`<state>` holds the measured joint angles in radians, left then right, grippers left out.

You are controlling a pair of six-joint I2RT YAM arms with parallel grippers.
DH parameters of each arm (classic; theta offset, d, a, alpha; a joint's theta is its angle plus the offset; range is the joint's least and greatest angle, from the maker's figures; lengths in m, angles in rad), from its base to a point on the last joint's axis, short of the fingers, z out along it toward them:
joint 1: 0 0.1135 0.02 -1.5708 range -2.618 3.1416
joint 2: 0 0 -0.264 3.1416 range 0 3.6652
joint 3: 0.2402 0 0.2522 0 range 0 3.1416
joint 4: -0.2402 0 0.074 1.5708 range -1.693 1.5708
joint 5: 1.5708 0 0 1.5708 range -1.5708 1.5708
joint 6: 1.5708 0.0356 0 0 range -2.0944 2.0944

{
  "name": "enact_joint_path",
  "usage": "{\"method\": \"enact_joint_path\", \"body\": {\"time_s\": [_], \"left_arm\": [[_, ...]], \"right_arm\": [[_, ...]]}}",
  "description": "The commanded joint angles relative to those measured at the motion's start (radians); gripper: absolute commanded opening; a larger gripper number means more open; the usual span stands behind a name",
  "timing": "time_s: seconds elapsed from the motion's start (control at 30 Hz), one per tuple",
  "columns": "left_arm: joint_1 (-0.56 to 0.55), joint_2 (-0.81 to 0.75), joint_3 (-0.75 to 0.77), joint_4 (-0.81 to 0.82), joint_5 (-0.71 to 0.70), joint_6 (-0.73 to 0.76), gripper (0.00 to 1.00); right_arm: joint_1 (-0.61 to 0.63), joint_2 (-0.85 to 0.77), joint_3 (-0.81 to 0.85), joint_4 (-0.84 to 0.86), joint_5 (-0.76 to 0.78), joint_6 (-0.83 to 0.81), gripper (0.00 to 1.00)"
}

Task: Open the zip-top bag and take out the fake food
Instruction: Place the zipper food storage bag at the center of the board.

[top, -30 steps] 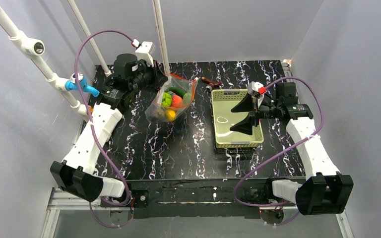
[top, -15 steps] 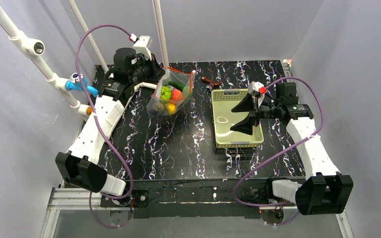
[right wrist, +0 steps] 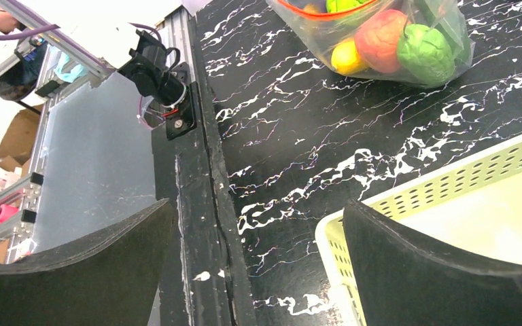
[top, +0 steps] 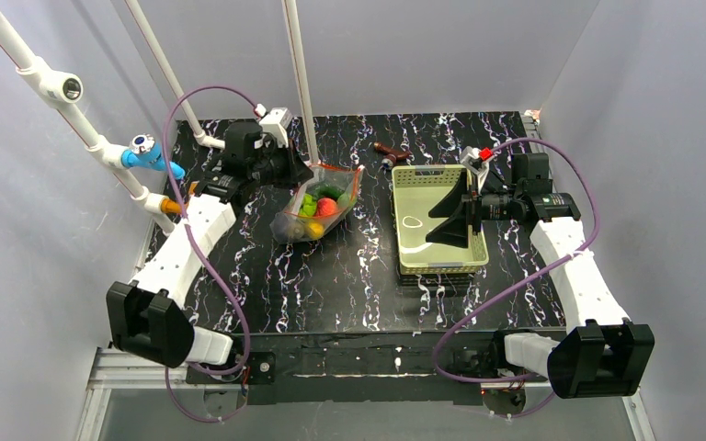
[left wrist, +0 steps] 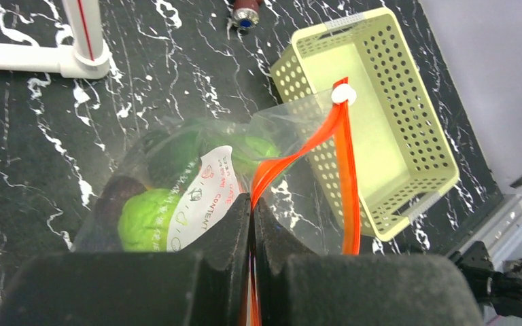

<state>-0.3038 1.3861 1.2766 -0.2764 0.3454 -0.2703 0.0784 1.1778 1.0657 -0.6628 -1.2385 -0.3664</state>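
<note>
Pinching one lip of the red-orange zipper strip [left wrist: 345,178] with the left gripper [left wrist: 251,204], fingers pressed flat together on the plastic. Just ahead of and below that pinch, the zip-top bag [left wrist: 151,139] itself, sagging toward the black marbled table [top: 349,276]. Heaped in its bottom, the fake food [top: 317,204]: a green round fruit [left wrist: 146,219] closest to the fingers, with a tomato [right wrist: 380,37] and a yellow piece [right wrist: 348,56] seen from the other wrist.

From the pinch, strip running away from the fingers toward the yellow-green basket [left wrist: 414,102], ending in a white slider [left wrist: 342,94] at the far end. Between pinch and slider, two orange tracks bowed apart, so judged unzipped and gaping.

Holding the right gripper [right wrist: 257,210] spread wide and empty over the basket, with the bag well ahead of its fingertips across the table. Probably the arm to reach in, being free, entering along the strip's long axis. Some risk of dragging the bag instead of the food.
</note>
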Motion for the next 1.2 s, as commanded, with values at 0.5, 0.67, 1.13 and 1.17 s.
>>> {"method": "enact_joint_path", "body": {"time_s": [0.5, 0.67, 1.13, 1.17], "left_arm": [[0.004, -0.164, -0.172, 0.064, 0.177, -0.087, 0.0], [0.003, -0.176, -0.202, 0.074, 0.196, -0.097, 0.0], [0.003, -0.198, -0.287, 0.119, 0.25, -0.145, 0.0], [0.004, -0.199, -0.292, 0.125, 0.256, -0.15, 0.0]], "right_arm": [[-0.005, -0.004, -0.004, -0.004, -0.027, 0.038, 1.0], [-0.005, 0.0, -0.005, -0.005, -0.028, -0.328, 1.0], [-0.005, 0.01, -0.008, -0.008, -0.035, -0.333, 1.0], [-0.005, 0.011, -0.008, -0.008, -0.036, -0.333, 1.0]]}}
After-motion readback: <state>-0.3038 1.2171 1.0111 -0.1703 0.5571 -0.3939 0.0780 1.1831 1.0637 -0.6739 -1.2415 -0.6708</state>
